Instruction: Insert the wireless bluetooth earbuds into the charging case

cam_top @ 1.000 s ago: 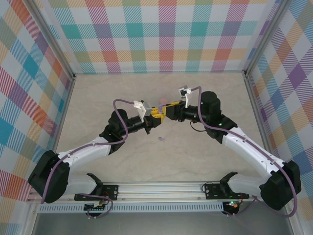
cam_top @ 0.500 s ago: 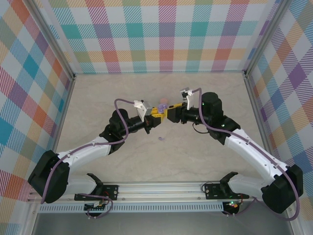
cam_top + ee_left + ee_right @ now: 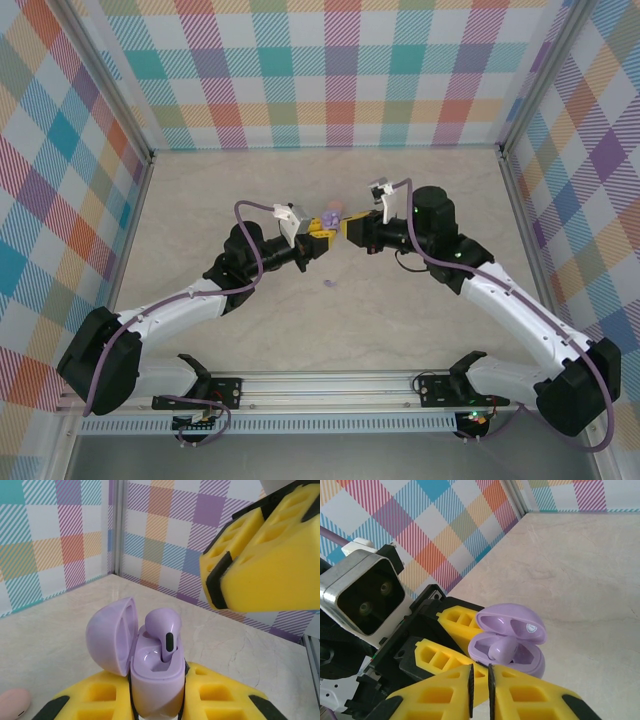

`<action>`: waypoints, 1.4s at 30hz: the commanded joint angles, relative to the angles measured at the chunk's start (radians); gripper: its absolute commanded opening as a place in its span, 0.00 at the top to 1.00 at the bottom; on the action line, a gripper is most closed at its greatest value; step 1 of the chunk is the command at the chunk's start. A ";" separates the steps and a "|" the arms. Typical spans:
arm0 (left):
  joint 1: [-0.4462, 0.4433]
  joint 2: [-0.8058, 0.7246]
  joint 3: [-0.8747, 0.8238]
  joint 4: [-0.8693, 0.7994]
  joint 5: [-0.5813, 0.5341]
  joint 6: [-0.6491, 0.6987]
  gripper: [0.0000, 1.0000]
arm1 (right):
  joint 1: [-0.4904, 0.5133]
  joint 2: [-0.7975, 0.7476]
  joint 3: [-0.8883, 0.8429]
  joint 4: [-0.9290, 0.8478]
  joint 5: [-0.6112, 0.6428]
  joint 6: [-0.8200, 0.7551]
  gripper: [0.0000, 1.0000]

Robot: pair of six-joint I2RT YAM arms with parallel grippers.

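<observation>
My left gripper (image 3: 318, 236) is shut on the purple charging case (image 3: 155, 680) and holds it upright with its lid (image 3: 110, 635) swung open. One purple earbud (image 3: 162, 627) stands in the case's right slot, its head still sticking up above the rim; the slot beside it is bare. Seen from the right wrist, the same earbud (image 3: 501, 650) rests inside the case (image 3: 520, 655). My right gripper (image 3: 480, 672) hovers just short of the case, pads almost together with nothing between them. A second small purple earbud (image 3: 329, 284) lies on the table below the grippers.
A pale pink rounded object (image 3: 15, 702) lies on the marble table (image 3: 420, 320) just beyond the held case. Plaid walls (image 3: 330, 70) close in the back and both sides.
My right gripper has closed further beside the case, leaving the purple earbud sitting in it. The left gripper has stayed put, holding the case.
</observation>
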 commanded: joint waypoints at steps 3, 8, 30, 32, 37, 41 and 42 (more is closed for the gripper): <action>-0.016 -0.012 0.042 0.013 0.050 0.007 0.82 | 0.006 0.018 0.038 -0.002 -0.014 -0.015 0.83; -0.015 -0.011 0.039 0.030 0.071 0.002 0.82 | 0.006 0.025 0.043 -0.009 -0.006 -0.013 0.84; -0.015 -0.020 0.041 0.023 0.120 0.007 0.82 | 0.006 0.048 0.057 -0.055 0.023 -0.022 0.81; -0.016 -0.020 0.040 0.019 0.129 0.007 0.82 | 0.007 0.054 0.062 -0.062 0.015 -0.025 0.80; -0.016 -0.020 0.045 0.006 0.137 0.012 0.82 | 0.006 0.069 0.073 -0.076 0.003 -0.027 0.79; -0.016 -0.019 0.046 0.000 0.126 0.007 0.82 | 0.007 0.069 0.075 -0.079 0.003 -0.028 0.77; -0.015 -0.020 0.045 -0.004 0.117 0.004 0.82 | 0.006 0.066 0.074 -0.080 0.011 -0.028 0.77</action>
